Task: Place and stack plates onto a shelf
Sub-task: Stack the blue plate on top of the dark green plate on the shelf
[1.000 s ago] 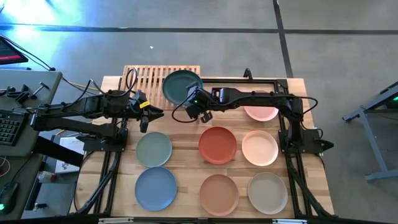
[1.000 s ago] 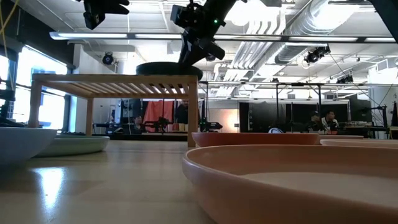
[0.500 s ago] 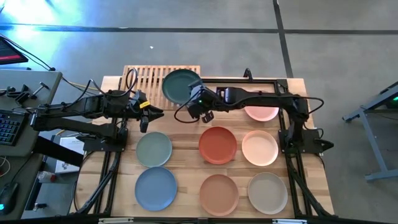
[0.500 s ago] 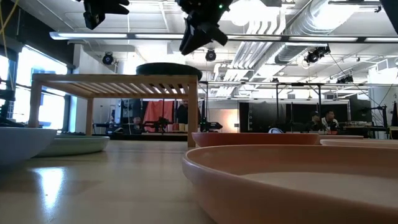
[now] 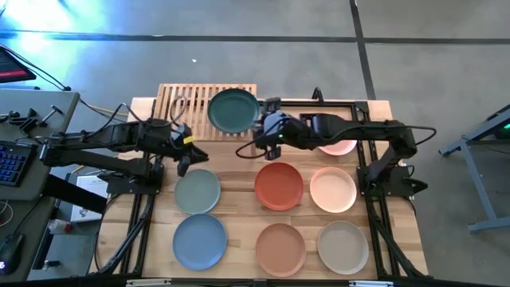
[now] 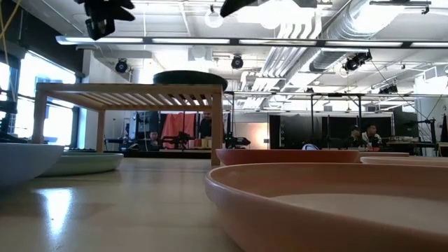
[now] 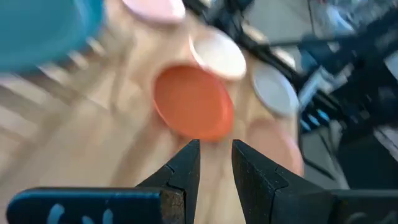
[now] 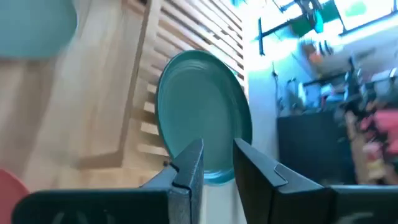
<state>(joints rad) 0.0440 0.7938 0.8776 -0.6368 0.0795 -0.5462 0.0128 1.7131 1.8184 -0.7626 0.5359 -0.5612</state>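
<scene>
A dark teal plate (image 5: pixel 233 110) lies flat on the right end of the slatted wooden shelf (image 5: pixel 183 100), its rim reaching slightly past the shelf's right edge (image 6: pixel 190 77). My right gripper (image 5: pixel 259 135) hovers just right of it, high above the table. It is open by a narrow gap with nothing between its fingers (image 8: pixel 217 163). My left gripper (image 5: pixel 190 158) hangs near the shelf's front, above the sage green plate (image 5: pixel 197 191). It is also narrowly open and holds nothing (image 7: pixel 214 165). The other plates rest on the tabletop.
On the table lie a terracotta plate (image 5: pixel 279 185), a peach plate (image 5: pixel 332 189), a blue plate (image 5: pixel 199 241), a tan-orange plate (image 5: pixel 280 247) and a beige plate (image 5: pixel 343 245). The pink plate (image 5: pixel 341 147) is partly under the right arm. The shelf's left half is bare.
My right gripper has risen and drawn back from the teal plate toward the table's right edge, rolling as it went; the plate stays on the shelf. My left gripper has tipped a little downward in place.
</scene>
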